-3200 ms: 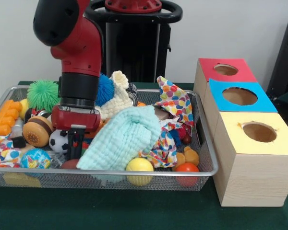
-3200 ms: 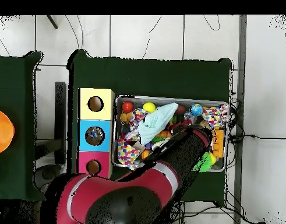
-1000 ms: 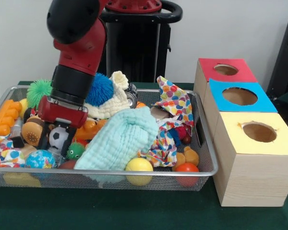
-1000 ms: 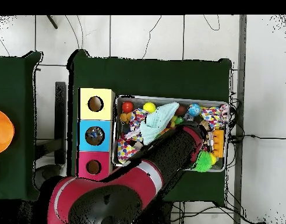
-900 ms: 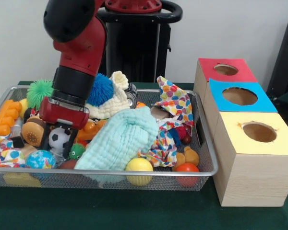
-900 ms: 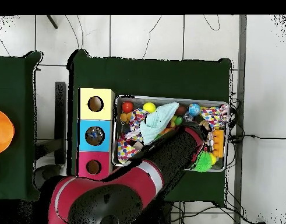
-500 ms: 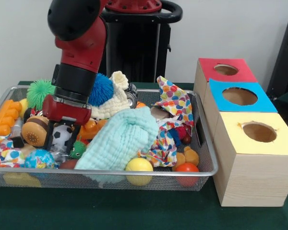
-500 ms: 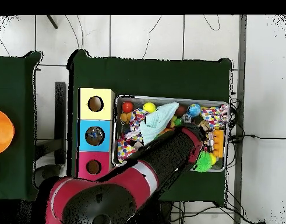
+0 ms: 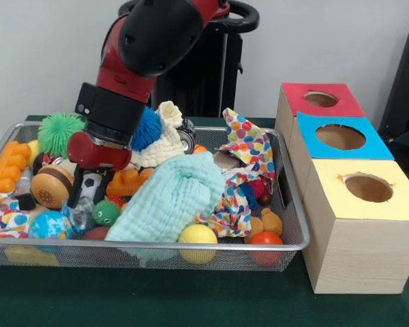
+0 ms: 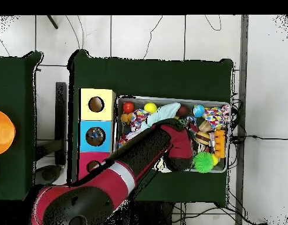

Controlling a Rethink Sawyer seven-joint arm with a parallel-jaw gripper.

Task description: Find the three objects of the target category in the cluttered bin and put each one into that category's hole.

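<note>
The wire mesh bin (image 9: 191,245) is full of toys and cloths; it also shows in the overhead view (image 10: 169,98). My gripper (image 9: 87,201) reaches down at a tilt into the bin's left part, between the burger toy (image 9: 51,185) and an orange toy (image 9: 126,182). It looks open at a crushed transparent plastic bottle (image 9: 77,216) with a bit of blue, low among the toys. Another clear bottle shows at the left; the clutter may hide more. In the overhead view my arm (image 10: 152,149) covers the gripper.
Three boxes with holes stand beside the bin: yellow (image 9: 368,204), blue (image 9: 341,136), red (image 9: 320,99). A mint cloth (image 9: 174,197), a dotted cloth (image 9: 249,146), a globe ball (image 9: 48,225), a green ball (image 9: 105,211) and a yellow ball (image 9: 198,235) crowd the bin.
My arm has swung and tilted, its upper part now towards the bin's middle. The fingers, shut before, have opened low in the clutter. The green ball shows more.
</note>
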